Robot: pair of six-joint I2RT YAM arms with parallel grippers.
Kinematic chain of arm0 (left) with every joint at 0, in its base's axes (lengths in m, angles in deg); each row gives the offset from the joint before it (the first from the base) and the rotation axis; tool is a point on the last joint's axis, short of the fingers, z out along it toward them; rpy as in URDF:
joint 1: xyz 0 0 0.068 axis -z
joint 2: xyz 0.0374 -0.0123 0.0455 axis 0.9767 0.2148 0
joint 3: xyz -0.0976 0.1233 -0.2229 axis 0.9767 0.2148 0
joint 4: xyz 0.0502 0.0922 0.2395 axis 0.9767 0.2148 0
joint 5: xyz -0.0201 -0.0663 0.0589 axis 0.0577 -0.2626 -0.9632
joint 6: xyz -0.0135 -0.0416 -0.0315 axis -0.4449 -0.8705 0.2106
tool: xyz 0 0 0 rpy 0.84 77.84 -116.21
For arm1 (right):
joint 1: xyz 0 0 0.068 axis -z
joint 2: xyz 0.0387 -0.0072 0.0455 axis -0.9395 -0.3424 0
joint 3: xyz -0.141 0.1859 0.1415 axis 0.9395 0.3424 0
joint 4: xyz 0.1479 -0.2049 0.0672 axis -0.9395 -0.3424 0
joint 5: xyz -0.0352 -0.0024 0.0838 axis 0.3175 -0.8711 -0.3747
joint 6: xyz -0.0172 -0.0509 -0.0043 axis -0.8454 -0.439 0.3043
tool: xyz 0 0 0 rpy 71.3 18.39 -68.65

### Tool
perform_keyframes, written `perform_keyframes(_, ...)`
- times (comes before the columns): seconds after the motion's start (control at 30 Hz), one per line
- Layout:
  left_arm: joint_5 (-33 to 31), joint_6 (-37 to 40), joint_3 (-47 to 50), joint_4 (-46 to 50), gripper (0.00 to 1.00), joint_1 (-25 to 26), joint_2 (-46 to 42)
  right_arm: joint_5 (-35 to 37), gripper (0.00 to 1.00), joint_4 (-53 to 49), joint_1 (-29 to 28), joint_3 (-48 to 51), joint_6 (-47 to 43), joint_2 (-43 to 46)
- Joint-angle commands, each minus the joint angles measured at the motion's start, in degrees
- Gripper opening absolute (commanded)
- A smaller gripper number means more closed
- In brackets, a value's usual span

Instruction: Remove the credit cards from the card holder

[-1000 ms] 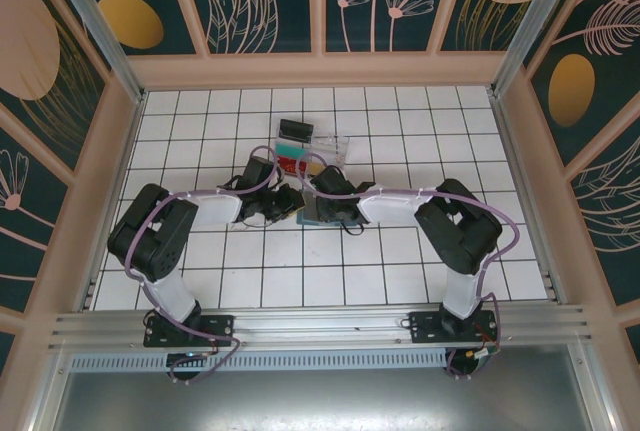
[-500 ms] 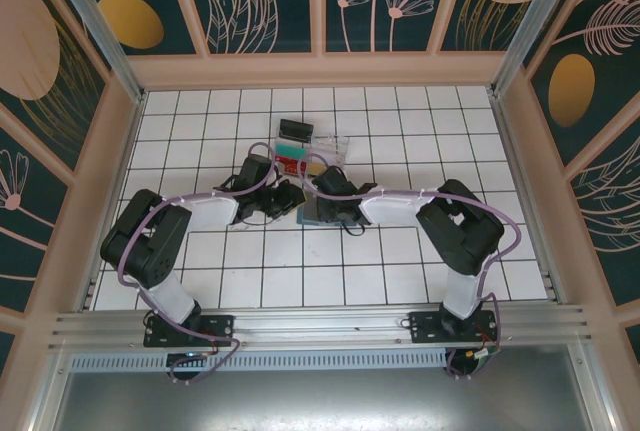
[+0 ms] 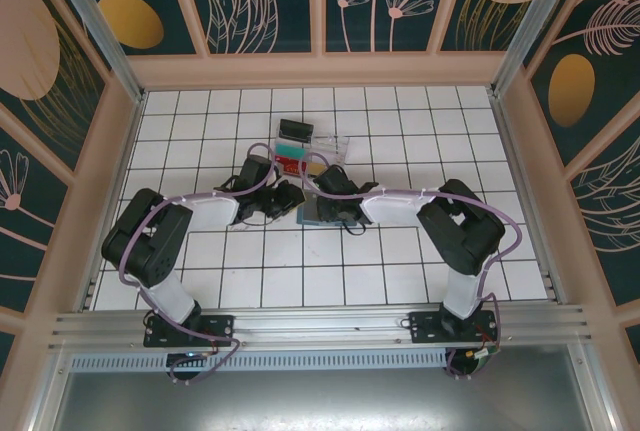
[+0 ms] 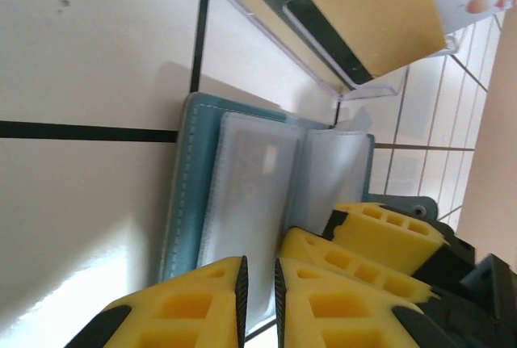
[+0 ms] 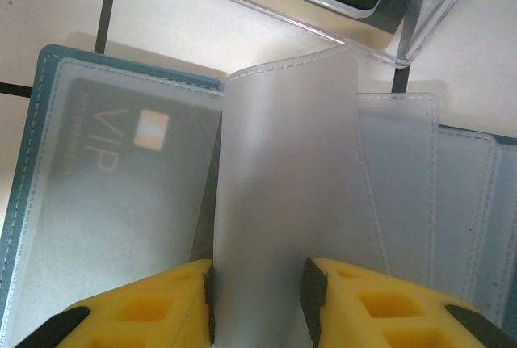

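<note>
The teal card holder [image 3: 316, 214] lies open on the white tiles between my two grippers. In the right wrist view a dark credit card [image 5: 121, 186] with pale "VIP" print sits under the frosted left pocket of the card holder [image 5: 44, 146]. My right gripper [image 5: 258, 291] is shut on a frosted sleeve page [image 5: 283, 170] that stands bowed up off the holder. My left gripper [image 4: 258, 283] hovers over the holder's near edge [image 4: 187, 194]. Its jaws are open by a narrow slit with nothing in it. The right gripper's yellow fingers [image 4: 380, 239] rest on the holder's far half.
A clear plastic tray [image 3: 335, 147] stands just behind the holder, with coloured cards [image 3: 290, 156] in it and a tan card [image 4: 380, 9] leaning inside. A small black card [image 3: 295, 129] lies farther back. Wooden walls [image 3: 320, 69] ring the tiled floor.
The left arm's elbow has swung a little to the left and down. Both grippers and the card holder have stayed about where they were.
</note>
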Motion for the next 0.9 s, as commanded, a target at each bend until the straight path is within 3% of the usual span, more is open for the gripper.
perform_keyframes(0.0,-0.3,0.5,-0.5,0.7,0.21,0.2,2.5,-1.9,0.38,-9.8,1.1,3.9,0.0,-5.4)
perform_keyframes(0.53,0.6,1.0,-1.1,0.8,0.2,0.2,3.2,-2.2,0.39,-9.8,1.1,3.7,0.1,-6.0)
perform_keyframes(0.87,6.7,-1.0,0.5,-6.4,0.23,0.2,3.4,-2.2,0.39,-9.8,1.1,4.2,0.1,-5.7)
